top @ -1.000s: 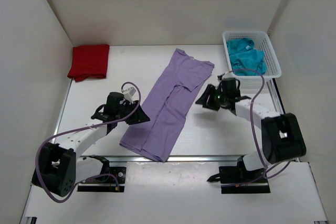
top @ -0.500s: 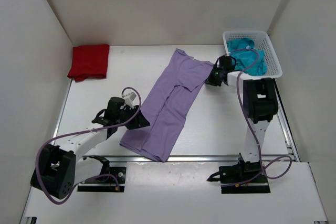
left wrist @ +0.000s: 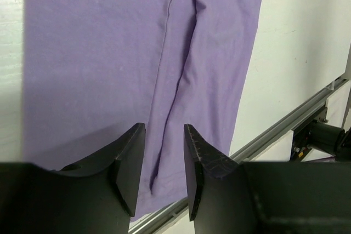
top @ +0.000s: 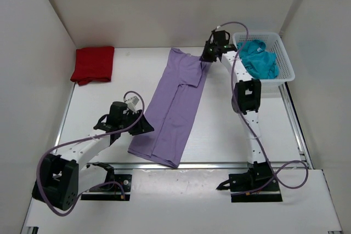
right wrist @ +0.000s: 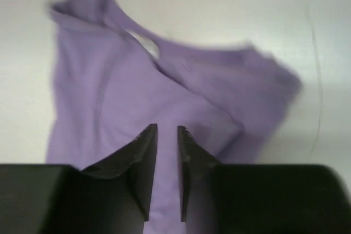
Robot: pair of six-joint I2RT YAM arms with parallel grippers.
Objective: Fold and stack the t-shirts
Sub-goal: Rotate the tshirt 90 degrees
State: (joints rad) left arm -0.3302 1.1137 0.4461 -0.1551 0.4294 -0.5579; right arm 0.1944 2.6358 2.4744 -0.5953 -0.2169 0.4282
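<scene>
At the far left corner the red t-shirt (top: pixel 93 64) lies folded into a thick, soft square, flat on the white table (top: pixel 230 130). My left gripper (top: pixel 143 124) sits low at the near-left edge of the lavender t-shirt (top: pixel 175 108), its two black fingers (left wrist: pixel 130 160) standing apart with smooth purple cloth showing through the gap. That shirt is a long, narrow strip of thin knit, folded lengthwise with a seam-like crease down its middle, running from the near rail up toward the back wall. At its far right shoulder my right gripper (top: pixel 207 54) has its fingers (right wrist: pixel 143 157) drawn nearly together; the wrist view is blurred, but they seem empty, just above the lavender cloth beside the neckline. Further right, the teal t-shirt (top: pixel 256 61) lies crumpled inside the white mesh basket (top: pixel 285 61). Plain pale walls (top: pixel 164 9) enclose the table.
</scene>
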